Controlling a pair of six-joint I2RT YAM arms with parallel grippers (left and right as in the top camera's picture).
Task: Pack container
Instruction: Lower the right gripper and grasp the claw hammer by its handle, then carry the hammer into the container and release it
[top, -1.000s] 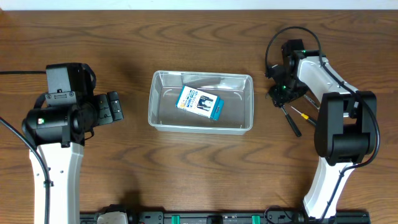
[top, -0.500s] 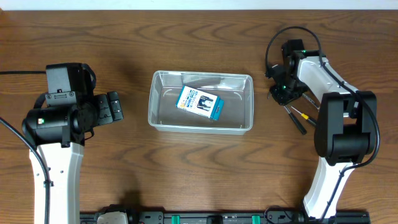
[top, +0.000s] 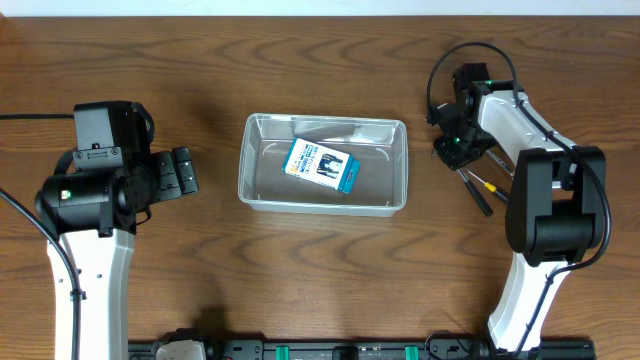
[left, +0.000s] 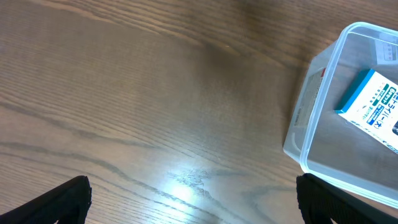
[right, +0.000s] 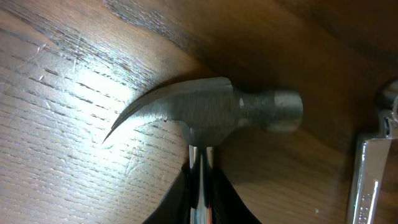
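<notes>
Nearest the lens, in the right wrist view: clamped with the right pincer (right: 200, 196) on the neck of a hammer (right: 205, 112), just under the head, dark fingers (right: 174, 205) pressed in from both sides of the steel. Probably taken there, close to the heavy end, to keep the head from swinging on a lift; a judgement only. Head seen against the table (right: 56, 74), claw curling left, striking face to the right. Cannot tell whether resting on the wood or raised off it. Just beside, at the right edge, part of a bright metal tool (right: 370, 168), apart from the hammer and ungripped.

Farther off, from overhead: well apart from that hammer, near the middle of the table, the container (top: 323, 208). Set between the two arms, presumably to lie within reach of both. Clear, see-through plastic, rectangular, with rounded corners and a raised rim all round. Open at the top, no lid in sight, wood grain showing through floor and walls. Already holding a small blue-and-white printed box (top: 322, 165), lying askew near the middle, with room left around it.

Beyond, on the left side: left pincer (left: 193, 205) spread wide and gripping nothing, fingertips (left: 62, 199) at the lower corners of its own view. Poised over bare wood near the container's short end, likely parked out of the way.
</notes>
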